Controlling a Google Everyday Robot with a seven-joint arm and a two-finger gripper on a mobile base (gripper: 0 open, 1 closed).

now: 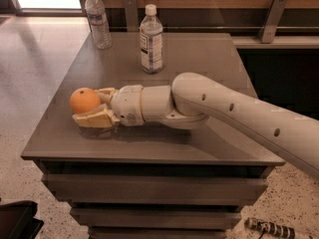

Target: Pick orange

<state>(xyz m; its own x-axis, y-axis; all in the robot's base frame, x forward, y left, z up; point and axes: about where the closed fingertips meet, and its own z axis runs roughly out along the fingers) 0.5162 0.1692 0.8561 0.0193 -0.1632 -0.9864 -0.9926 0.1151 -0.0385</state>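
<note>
The orange (83, 99) is a small round fruit near the front left of the grey table (199, 59). My gripper (88, 106) reaches in from the right on a white arm and is shut on the orange. One tan finger (94, 118) lies under its near side and the other shows at its far right side. The orange and gripper hang a little above the tabletop, with a shadow beneath them.
Two clear water bottles stand at the back of the table: one with a white cap (151, 40) in the middle and one (97, 20) at the back left corner. A wooden wall with metal brackets runs behind. Speckled floor lies to the left.
</note>
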